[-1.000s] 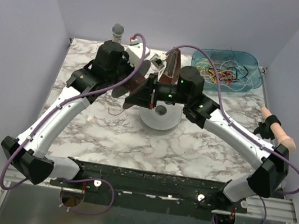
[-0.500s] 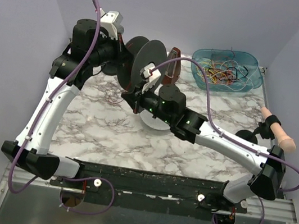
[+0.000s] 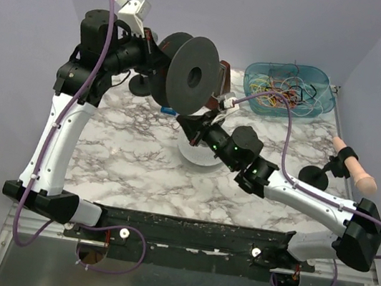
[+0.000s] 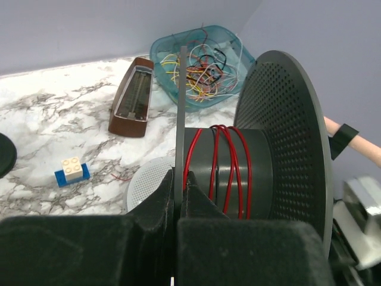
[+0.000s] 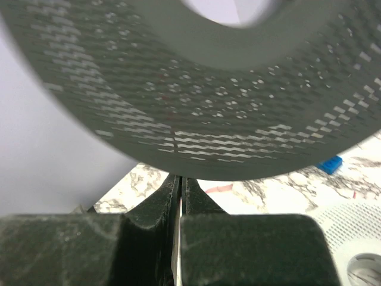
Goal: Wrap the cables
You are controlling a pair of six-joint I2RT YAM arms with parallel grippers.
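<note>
My left gripper (image 3: 158,65) is raised at the back left and is shut on the thin rear flange of a dark grey spool (image 3: 190,75). In the left wrist view the fingers (image 4: 180,176) pinch that flange edge, and a red cable (image 4: 229,164) is wound in a few turns round the spool's core. My right gripper (image 3: 189,124) sits just under the spool's front flange, jaws shut (image 5: 180,179). A thin dark line of cable (image 5: 174,140) runs up from the fingertips across the flange. A multicoloured cable tangle (image 3: 285,94) lies in the teal bin.
The teal bin (image 3: 323,81) stands at the back right. A brown wedge-shaped case (image 4: 134,98), a blue-and-white brick (image 4: 71,170) and a white perforated disc (image 3: 199,155) lie under the spool. A flesh-coloured handle (image 3: 352,167) and a black round foot (image 3: 313,177) are at the right.
My left arm has lifted the spool up and back, turning its flange to face the camera. My right arm has shifted a little, its gripper under the spool.
</note>
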